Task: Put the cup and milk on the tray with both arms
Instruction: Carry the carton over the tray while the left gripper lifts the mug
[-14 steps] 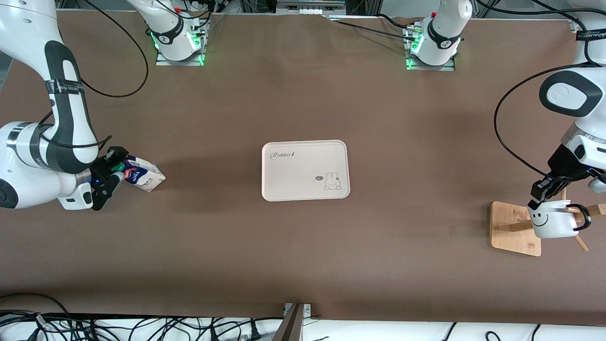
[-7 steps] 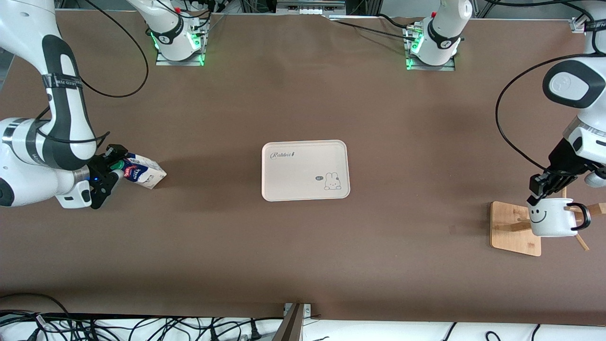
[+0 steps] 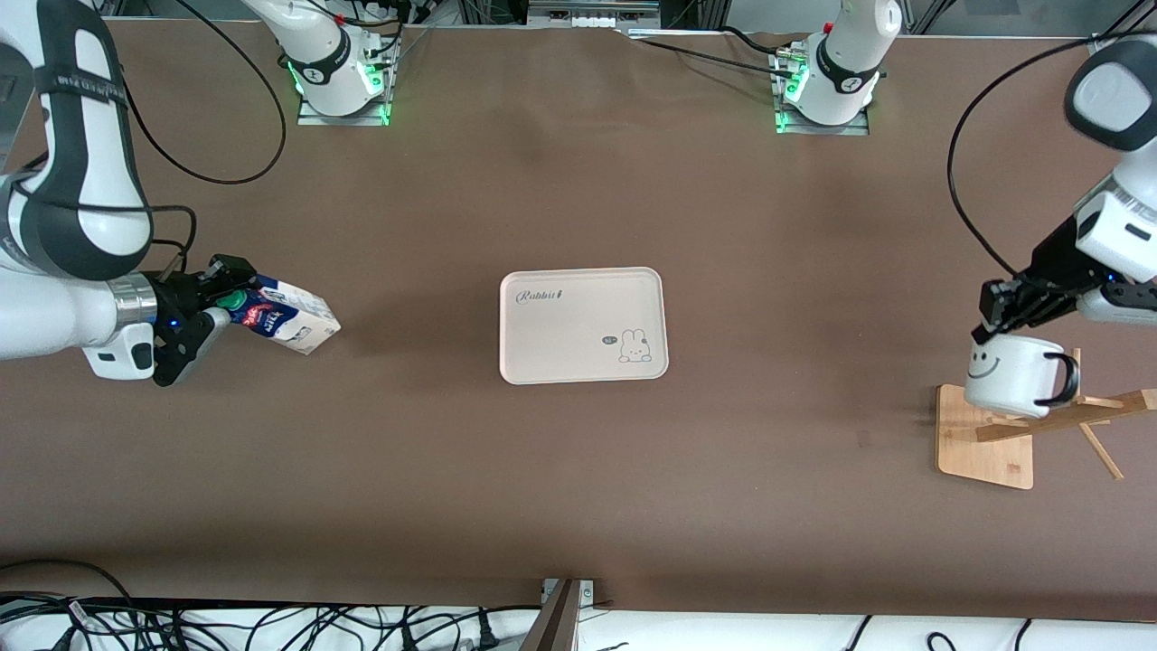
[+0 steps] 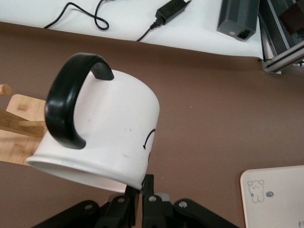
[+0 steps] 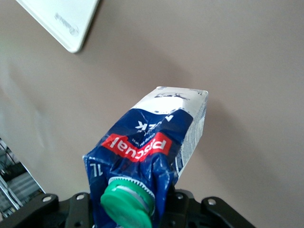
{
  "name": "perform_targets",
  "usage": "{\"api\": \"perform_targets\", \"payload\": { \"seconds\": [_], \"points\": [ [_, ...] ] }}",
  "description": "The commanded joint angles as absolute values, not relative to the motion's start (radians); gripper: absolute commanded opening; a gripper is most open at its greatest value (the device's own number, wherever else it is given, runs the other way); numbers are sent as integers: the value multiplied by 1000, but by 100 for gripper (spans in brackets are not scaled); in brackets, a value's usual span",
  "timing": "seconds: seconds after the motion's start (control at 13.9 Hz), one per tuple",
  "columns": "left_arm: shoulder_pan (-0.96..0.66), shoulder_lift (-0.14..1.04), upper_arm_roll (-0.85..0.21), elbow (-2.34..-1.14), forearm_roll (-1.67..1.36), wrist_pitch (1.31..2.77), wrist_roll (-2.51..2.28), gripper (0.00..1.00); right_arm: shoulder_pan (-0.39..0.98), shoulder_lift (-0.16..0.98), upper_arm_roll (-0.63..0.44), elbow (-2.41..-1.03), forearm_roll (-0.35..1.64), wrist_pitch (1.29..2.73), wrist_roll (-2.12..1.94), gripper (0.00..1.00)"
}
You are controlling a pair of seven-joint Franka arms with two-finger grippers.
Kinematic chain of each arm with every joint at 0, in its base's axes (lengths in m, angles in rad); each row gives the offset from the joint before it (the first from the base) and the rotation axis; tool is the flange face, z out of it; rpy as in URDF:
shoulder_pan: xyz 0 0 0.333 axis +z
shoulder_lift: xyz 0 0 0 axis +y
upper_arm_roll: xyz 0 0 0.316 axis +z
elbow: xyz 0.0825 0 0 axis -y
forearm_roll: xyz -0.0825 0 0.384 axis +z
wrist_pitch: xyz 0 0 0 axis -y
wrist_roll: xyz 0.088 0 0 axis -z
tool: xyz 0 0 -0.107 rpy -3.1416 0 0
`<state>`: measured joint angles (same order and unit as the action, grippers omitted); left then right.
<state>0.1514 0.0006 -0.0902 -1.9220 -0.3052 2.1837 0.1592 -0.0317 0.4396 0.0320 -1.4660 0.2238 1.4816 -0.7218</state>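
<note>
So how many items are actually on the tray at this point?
0. The tray holds nothing; the milk is in the right gripper, and the cup in the left gripper over the wooden stand.

Left end effector [image 3: 992,318] clamped tight, raised at its table end, right end effector [image 3: 210,303] clamped, low

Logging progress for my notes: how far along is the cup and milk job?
Both picked up, neither placed. The left pincer holds the cup by its rim above the wooden stand. The right pincer grips the milk by its top. The tray holds nothing yet.
</note>
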Motion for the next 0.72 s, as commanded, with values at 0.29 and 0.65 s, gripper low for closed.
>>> {"api": "perform_targets", "payload": {
  "seconds": [0.29,0.65],
  "points": [
    [156,14,-201,-1724,-267,1558,132,0,-3,413,256,-1482,245,1632,-199,43],
    [153,34,-325,-1663,-129,1428,129,0,196,417,268,-1483,252,1802,196,42]
  ]
}}
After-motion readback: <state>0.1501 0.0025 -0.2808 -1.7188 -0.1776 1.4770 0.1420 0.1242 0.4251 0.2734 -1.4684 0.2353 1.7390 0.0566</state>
